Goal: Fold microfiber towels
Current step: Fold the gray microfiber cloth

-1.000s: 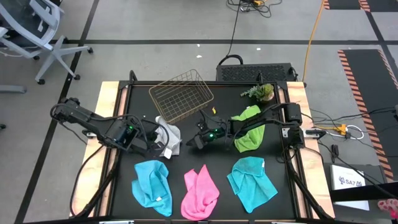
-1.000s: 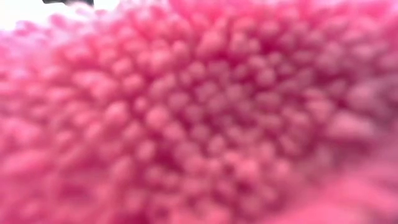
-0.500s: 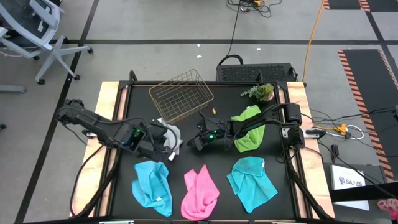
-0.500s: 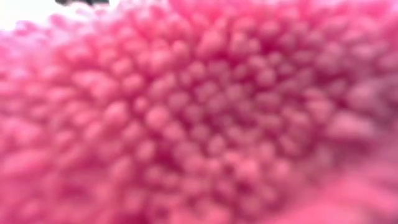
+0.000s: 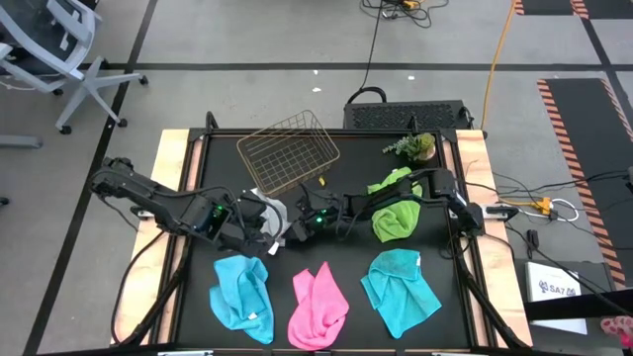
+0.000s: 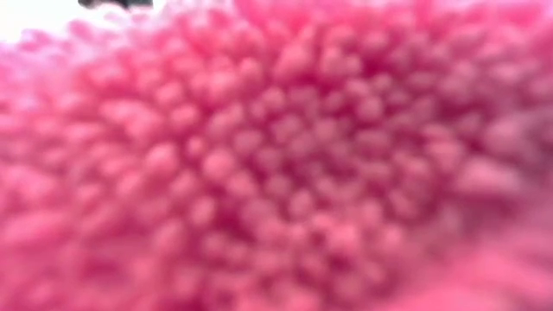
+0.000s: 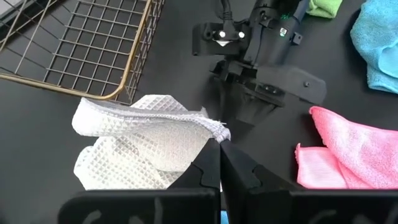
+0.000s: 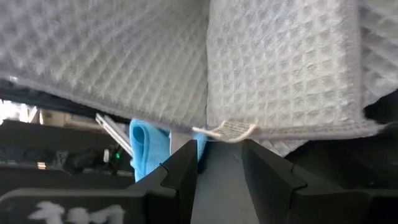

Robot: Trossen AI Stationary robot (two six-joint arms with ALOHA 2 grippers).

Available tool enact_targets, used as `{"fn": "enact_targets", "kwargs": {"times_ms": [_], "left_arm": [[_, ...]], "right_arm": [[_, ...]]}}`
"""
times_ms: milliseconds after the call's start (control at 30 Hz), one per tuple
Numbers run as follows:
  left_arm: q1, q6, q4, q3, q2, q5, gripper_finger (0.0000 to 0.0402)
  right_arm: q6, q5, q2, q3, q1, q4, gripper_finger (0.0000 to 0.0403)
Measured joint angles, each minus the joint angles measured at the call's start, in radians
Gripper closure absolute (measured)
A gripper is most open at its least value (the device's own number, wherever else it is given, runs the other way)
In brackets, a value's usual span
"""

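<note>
While the left gripper [image 7: 219, 163] stays pinched shut on a corner of the white-grey towel [image 7: 140, 143], the right gripper [image 8: 219, 163] has slid across the worktop [image 5: 356, 237] toward it over the last half second and now sits just beside the cloth with its jaws parted. Seen from above, that towel [image 5: 269, 213] lies crumpled near the front corner of the copper wire basket [image 5: 289, 150], between the two arms, and the right gripper [image 5: 300, 226] has come close to the left one [image 5: 259, 233]. In the right wrist view the waffle weave fills the picture, with a small label loop at the hem directly ahead of the open fingers [image 8: 180, 171]; nothing is between them yet. The approach suggests the right arm is lining up to take a second corner so the cloth can be spread and folded.

The other four towels lie untouched and rumpled: a cyan-blue towel [image 5: 242, 295] at the front left, the pink towel [image 5: 318, 305] in the middle, a second cyan-blue towel [image 5: 400, 289] at the front right, and the lime green towel [image 5: 396, 206] under the right arm. The low view is blocked by pink fibres.
</note>
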Motion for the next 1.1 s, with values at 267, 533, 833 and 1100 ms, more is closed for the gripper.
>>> {"fn": "enact_targets", "kwargs": {"times_ms": [267, 533, 833, 1100], "left_arm": [[-0.001, 0.014, 0.000, 0.000, 0.000, 0.005, 0.0401], [0.000, 0.030, 0.000, 0.000, 0.000, 0.012, 0.0401], [0.000, 0.031, 0.000, 0.001, 0.000, 0.028, 0.0401], [0.000, 0.037, 0.000, 0.001, 0.000, 0.028, 0.0401]], "right_arm": [[-0.017, -0.025, -0.002, 0.003, -0.017, -0.102, 0.0282], [-0.016, -0.030, -0.001, 0.001, -0.029, -0.250, 0.0274], [-0.008, -0.028, -0.001, 0.001, -0.054, -0.308, 0.0239], [-0.001, 0.001, -0.002, 0.001, -0.067, -0.347, 0.0236]]}}
